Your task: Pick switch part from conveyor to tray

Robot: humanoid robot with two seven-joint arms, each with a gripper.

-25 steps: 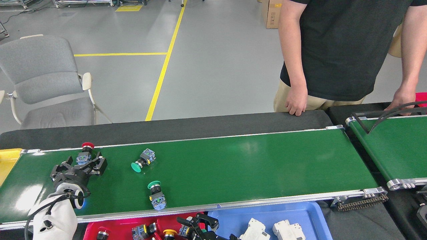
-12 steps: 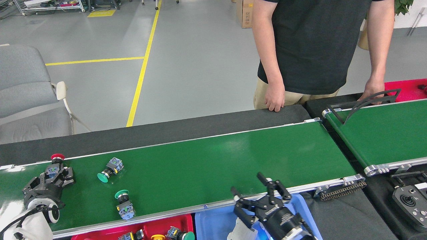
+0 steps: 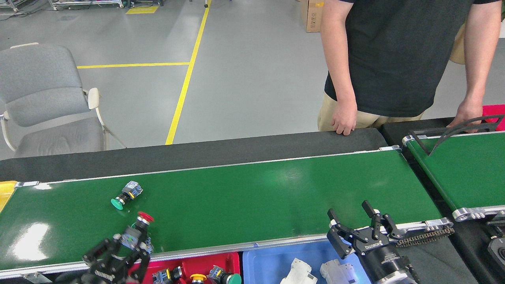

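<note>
Left claw: clamped on the red-capped push-button switch part, long axis pointing away and slightly right, just beyond the red plastic tray.
Right claw: spread apart, empty.

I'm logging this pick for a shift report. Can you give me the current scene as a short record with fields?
left gripper: shut on red-capped switch part, near the belt's front rail
right gripper: open, empty, over the front rail
conveyor: two green-capped switch parts lying on their sides
red tray: several switch parts
blue tray: white parts
person: standing behind the belt
</note>
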